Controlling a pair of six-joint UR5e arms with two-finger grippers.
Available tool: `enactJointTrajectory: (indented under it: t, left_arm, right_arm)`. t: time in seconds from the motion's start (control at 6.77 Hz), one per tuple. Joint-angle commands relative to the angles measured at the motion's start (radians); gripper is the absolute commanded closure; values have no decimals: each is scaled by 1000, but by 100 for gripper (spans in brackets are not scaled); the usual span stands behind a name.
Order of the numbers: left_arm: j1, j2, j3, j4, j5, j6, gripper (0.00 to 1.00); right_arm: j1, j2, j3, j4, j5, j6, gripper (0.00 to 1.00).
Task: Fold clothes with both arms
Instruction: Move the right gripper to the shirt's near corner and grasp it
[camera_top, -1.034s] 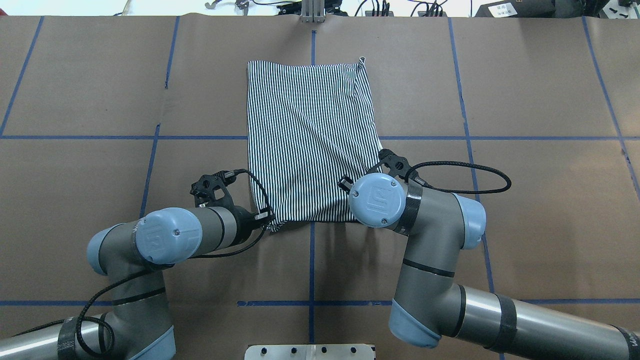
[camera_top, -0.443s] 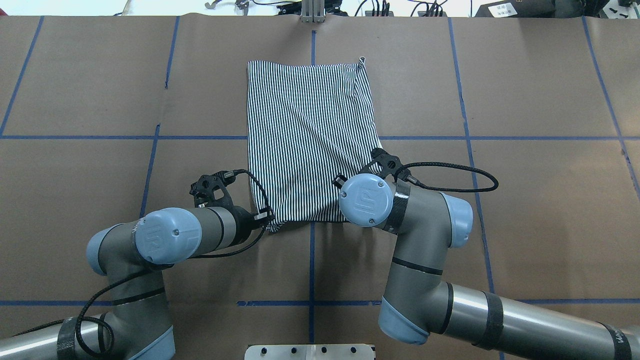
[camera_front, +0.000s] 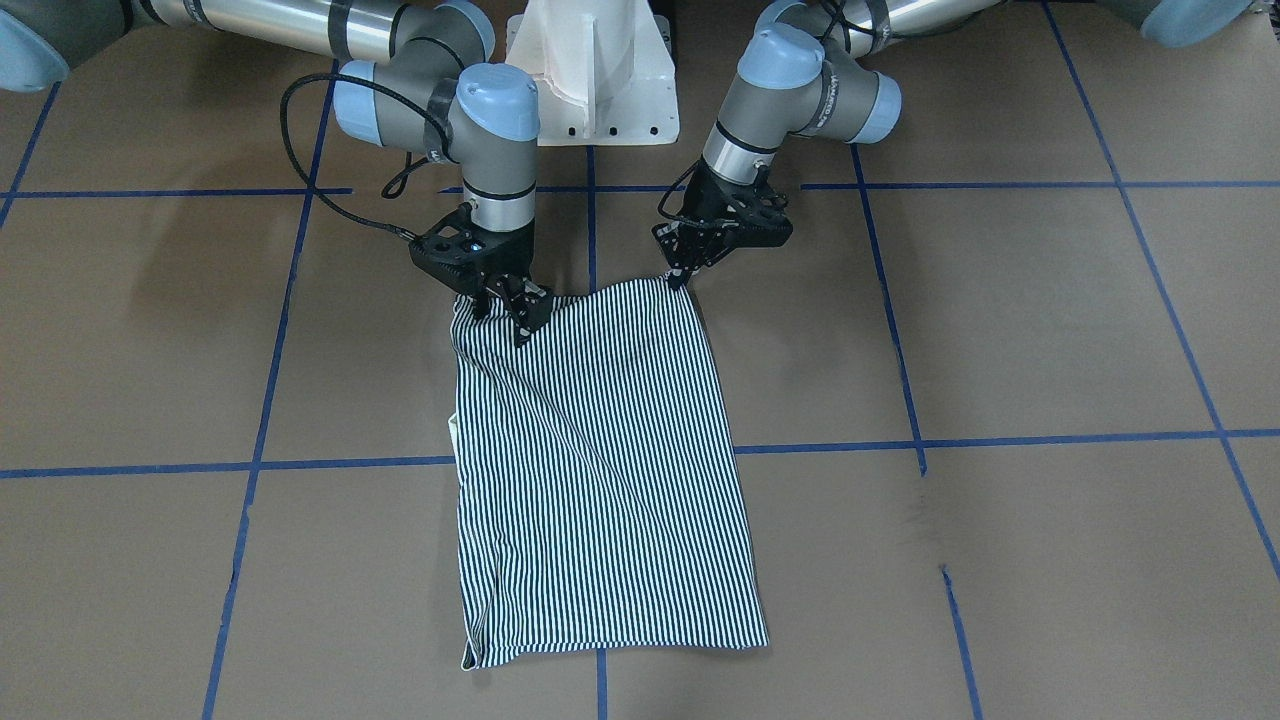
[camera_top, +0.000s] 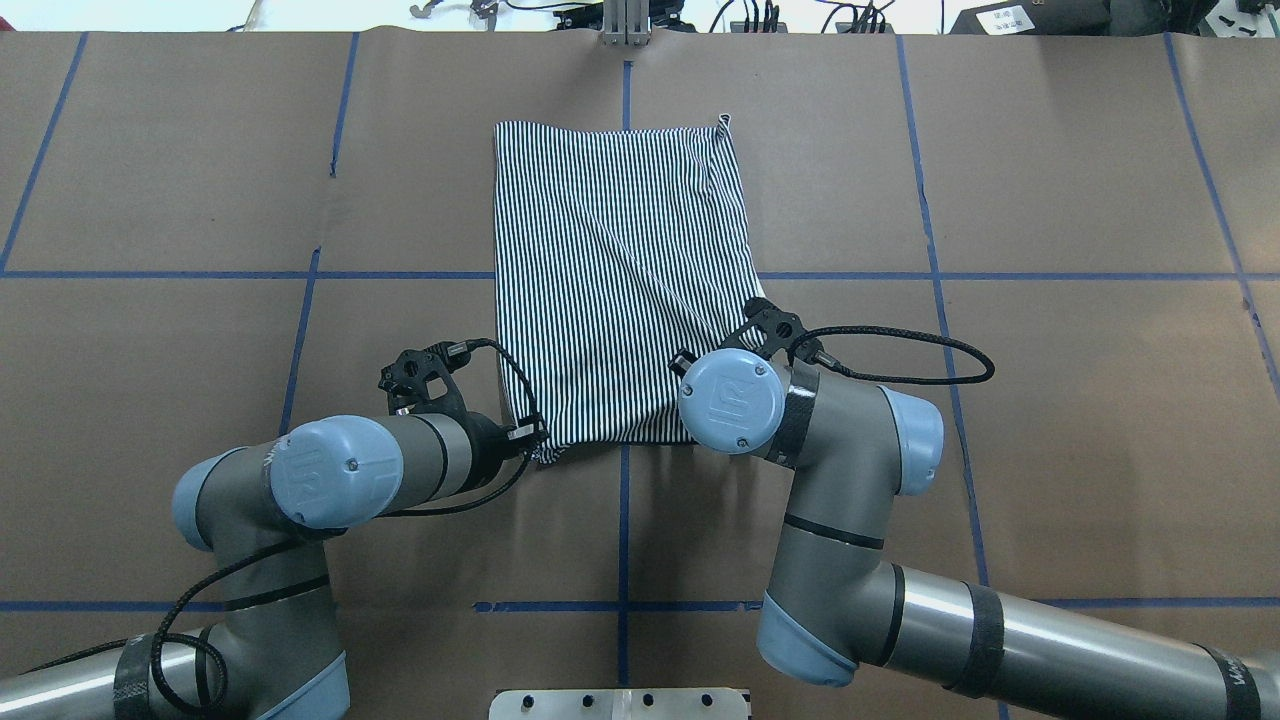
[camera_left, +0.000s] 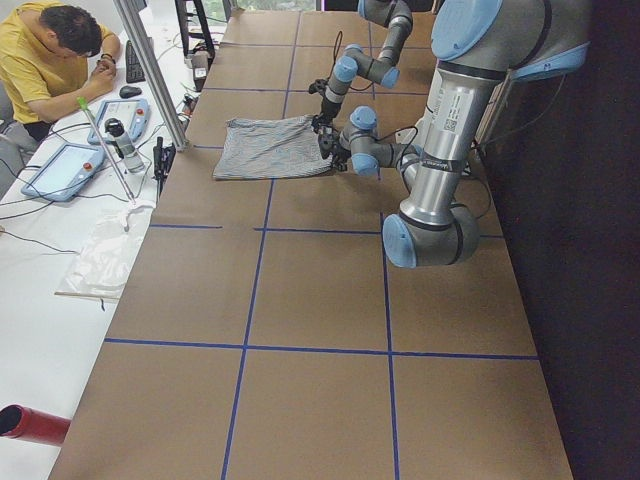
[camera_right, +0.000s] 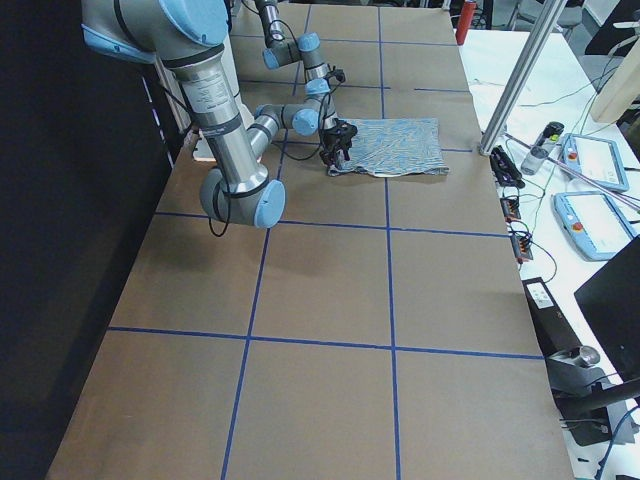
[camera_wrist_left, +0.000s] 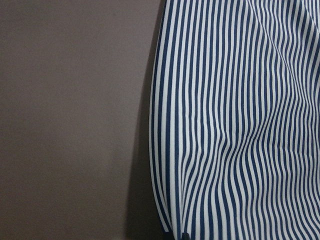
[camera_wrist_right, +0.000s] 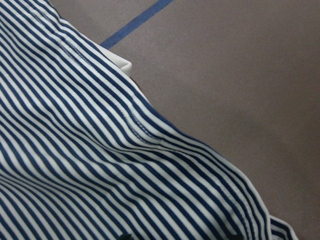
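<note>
Exterior front-facing view: the striped shirt (camera_front: 600, 460) lies folded in the middle of the tabletop (camera_front: 1000, 330). The right tool (camera_front: 508, 305) is closing on its upper left corner, and the left tool (camera_front: 682, 272) is closed on its upper right corner. Overhead view: the wrists partly hide both tools. Left wrist view: the shirt fills the right half.

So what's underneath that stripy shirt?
Only the brown paper-covered table shows around the navy-and-white striped shirt, its blue tape lines running in underneath. A cream scrap peeks out at one edge. Anything else beneath or between the folds is covered.
</note>
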Motion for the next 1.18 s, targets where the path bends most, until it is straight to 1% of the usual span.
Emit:
enactJointTrajectory:
  t: [0.0,0.59,0.74,0.89,1.03]
  left_arm:
    - [0,1,0,0,0,0,100]
    - [0,-4,-2,0,0,0,100]
    - [0,-4,-12,2,-3,2,100]
    - [0,8,-44,5,-10,2,100]
    - [0,8,-95,68,-13,3,100]
  right_arm:
    - [0,2,0,0,1,-2,100]
    - [2,2,12,2,0,1,100]
    - [3,-1,35,2,0,0,100]
    - [3,-10,81,0,0,-2,100]
    - [3,-11,122,-32,1,-3,100]
